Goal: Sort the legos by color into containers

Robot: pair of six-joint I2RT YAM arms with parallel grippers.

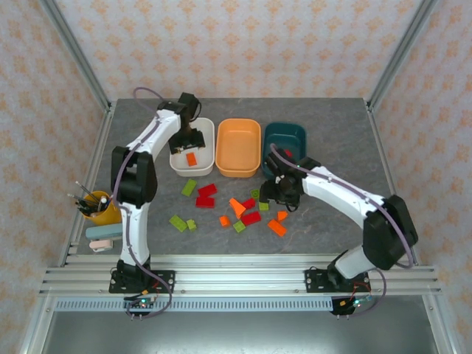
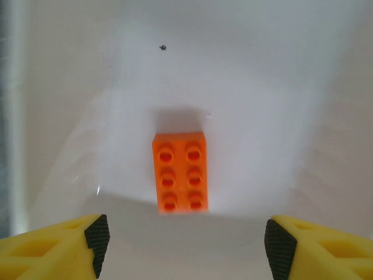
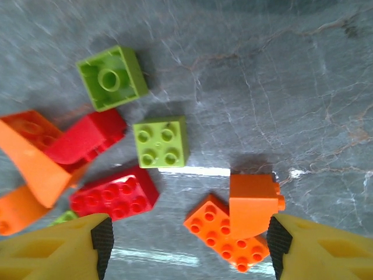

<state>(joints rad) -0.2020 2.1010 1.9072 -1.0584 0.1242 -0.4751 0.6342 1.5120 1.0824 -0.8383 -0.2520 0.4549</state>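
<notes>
Several legos (image 1: 251, 217) lie scattered on the table (image 1: 324, 133), right gripper (image 3: 186, 245) spread wide above them. Farther back, left gripper (image 2: 186, 242) hangs spread over the white tub (image 2: 262, 87), one orange brick (image 2: 180, 172) on its floor, against the near wall.

White tub (image 1: 208, 144), orange tub (image 1: 237, 151), teal tub (image 1: 283, 136) — red, orange, green legos (image 3: 160, 141) — grey marbled table (image 1: 332, 133).

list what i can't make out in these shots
- Top view: far part of the white tub, covered by the left pincer.
- Top view: pens in the yellow cup, too small to count.
- Right wrist view: a green brick, mostly behind a finger of the right pincer.
</notes>
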